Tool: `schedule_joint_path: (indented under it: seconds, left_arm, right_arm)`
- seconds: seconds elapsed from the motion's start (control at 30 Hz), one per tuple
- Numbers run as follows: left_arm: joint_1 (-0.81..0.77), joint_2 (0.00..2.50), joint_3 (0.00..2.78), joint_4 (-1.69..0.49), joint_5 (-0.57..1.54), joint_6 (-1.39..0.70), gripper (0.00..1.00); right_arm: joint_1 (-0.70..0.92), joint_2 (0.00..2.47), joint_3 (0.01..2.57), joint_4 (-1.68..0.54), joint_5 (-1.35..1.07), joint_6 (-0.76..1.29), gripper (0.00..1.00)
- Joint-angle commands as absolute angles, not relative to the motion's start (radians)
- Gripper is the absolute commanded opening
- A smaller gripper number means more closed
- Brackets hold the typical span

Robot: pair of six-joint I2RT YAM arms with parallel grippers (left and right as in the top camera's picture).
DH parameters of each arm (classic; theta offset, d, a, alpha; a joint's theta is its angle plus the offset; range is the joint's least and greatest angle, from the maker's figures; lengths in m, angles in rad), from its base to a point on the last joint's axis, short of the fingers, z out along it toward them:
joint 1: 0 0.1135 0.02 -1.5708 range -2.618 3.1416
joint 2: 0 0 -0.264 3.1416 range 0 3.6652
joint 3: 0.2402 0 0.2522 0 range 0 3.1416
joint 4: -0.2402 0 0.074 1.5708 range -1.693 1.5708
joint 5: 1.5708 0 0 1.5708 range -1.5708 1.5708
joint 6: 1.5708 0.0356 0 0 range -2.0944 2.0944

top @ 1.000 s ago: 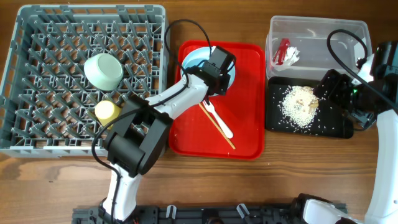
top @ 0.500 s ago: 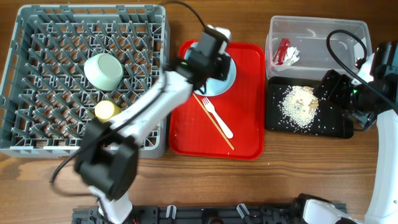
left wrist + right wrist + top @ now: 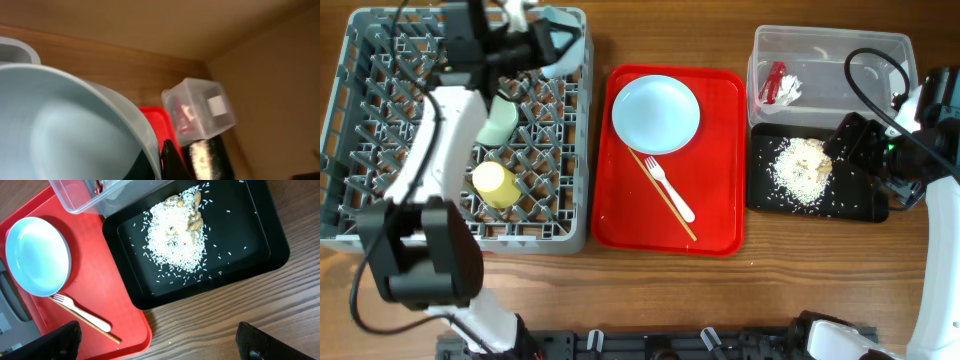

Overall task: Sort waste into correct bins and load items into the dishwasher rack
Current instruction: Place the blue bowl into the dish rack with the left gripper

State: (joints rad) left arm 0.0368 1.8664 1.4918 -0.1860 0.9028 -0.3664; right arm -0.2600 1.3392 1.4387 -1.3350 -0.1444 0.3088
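Upper left, a pale blue bowl point(image 3: 563, 48) is clasped by the left gripper point(image 3: 532, 38), blocking its camera. The right gripper point(image 3: 852, 143) is spread wide.

Your left arm no longer reaches over the large red serving tray point(image 3: 720, 200); it has swung across to the far right corner of the big grey lattice dishwasher rack point(image 3: 380, 200). Your left gripper point(image 3: 546, 43) now holds the pale blue round bowl point(image 3: 567, 47) there, lifted off the round pale blue plate point(image 3: 656, 114), which now lies uncovered.
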Motion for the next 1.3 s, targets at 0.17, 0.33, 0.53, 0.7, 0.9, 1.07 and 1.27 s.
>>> schedule_joint_path:
  seconds: [0.17, 0.33, 0.53, 0.7, 0.9, 1.07, 1.27]
  left_arm:
    - [0.18, 2.077, 1.494, 0.015, 1.16, -0.668, 0.04]
    - [0.183, 2.114, 1.494, 0.178, 1.249, -0.773, 0.04]
    - [0.182, 2.124, 1.494, 0.194, 1.212, -0.794, 0.04]
    - [0.186, 2.127, 1.494, 0.192, 1.156, -0.793, 0.04]
    - [0.224, 2.127, 1.494, 0.176, 1.147, -0.793, 0.04]
    - [0.226, 2.127, 1.494, 0.164, 1.154, -0.793, 0.04]
    - [0.25, 2.127, 1.494, 0.15, 1.15, -0.793, 0.25]
  right_arm:
    - [-0.264, 1.347, 1.451, -1.34, -0.128, 0.291, 1.0]
    - [-0.264, 1.347, 1.451, -1.34, -0.128, 0.291, 1.0]
    - [-0.264, 1.347, 1.451, -1.34, -0.128, 0.292, 1.0]
    - [-0.264, 1.347, 1.451, -1.344, -0.128, 0.292, 1.0]
    - [-0.264, 1.347, 1.451, -1.346, -0.128, 0.292, 1.0]
    - [-0.264, 1.347, 1.451, -1.346, -0.128, 0.291, 1.0]
    - [-0.264, 1.347, 1.451, -1.348, -0.128, 0.291, 1.0]
